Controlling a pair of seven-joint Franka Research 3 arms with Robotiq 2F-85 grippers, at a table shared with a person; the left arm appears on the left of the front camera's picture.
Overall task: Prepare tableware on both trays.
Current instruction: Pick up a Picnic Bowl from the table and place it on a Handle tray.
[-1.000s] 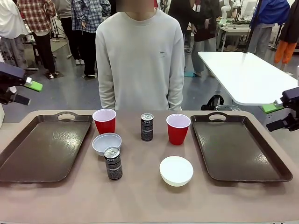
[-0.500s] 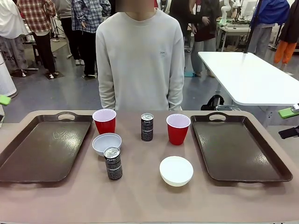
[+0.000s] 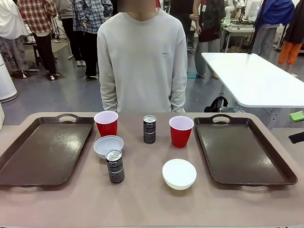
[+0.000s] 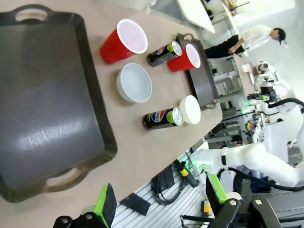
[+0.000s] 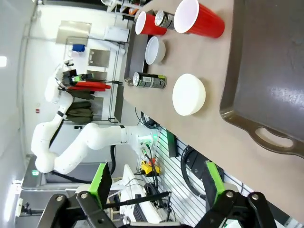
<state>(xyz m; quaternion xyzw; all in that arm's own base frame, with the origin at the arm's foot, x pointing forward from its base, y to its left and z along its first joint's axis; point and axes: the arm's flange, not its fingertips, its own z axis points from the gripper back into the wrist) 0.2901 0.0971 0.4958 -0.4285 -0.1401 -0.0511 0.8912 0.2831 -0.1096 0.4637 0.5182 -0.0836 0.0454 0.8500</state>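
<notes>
Left gripper (image 4: 160, 199) gaped empty, right gripper (image 5: 157, 180) too. Cups (image 3: 106, 122), bowls (image 3: 108, 145), cans (image 3: 149, 128) stood between bare trays (image 3: 42, 152). Cups likely light, crushable: soft pinch at wall. Cans stiff, slick: mid-body. Bowls: rim.

The right gripper (image 3: 297, 127) is cut off by the front view's right edge, just its finger ends poking in, and the left tray (image 3: 42, 152) loses its near left corner at the left edge. The person's (image 3: 142, 61) hands are hidden behind the table (image 3: 152, 209). The far can's (image 3: 149, 129) small print is unreadable.
</notes>
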